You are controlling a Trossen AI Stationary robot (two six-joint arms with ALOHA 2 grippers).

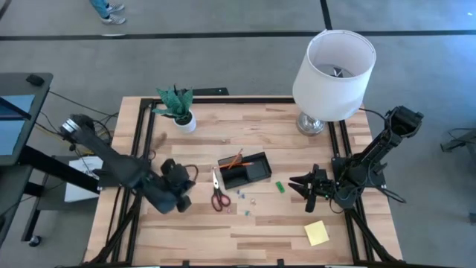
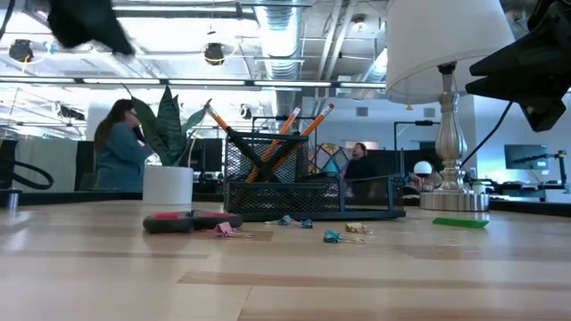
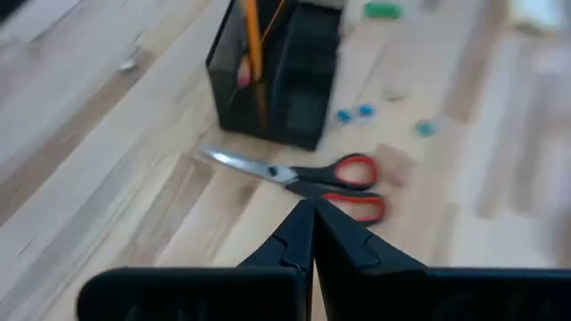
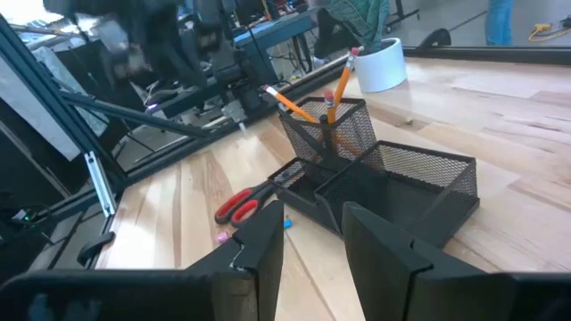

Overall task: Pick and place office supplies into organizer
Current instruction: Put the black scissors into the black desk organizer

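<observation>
Left end effector (image 1: 184, 195) clenched beside scissors (image 1: 218, 195), right end effector (image 1: 303, 187) parted, empty, near organizer (image 1: 247, 170)

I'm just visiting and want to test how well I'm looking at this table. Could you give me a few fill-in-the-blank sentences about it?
1. The orange pencils stand in the black mesh ____.
2. The scissors lying flat on the table have ____ handles.
3. The left tool, above the scissors, has its fingers ____.
4. The yellow sticky-note pad lies nearest the ____ arm.

Missing words: organizer; red; shut; right
</observation>
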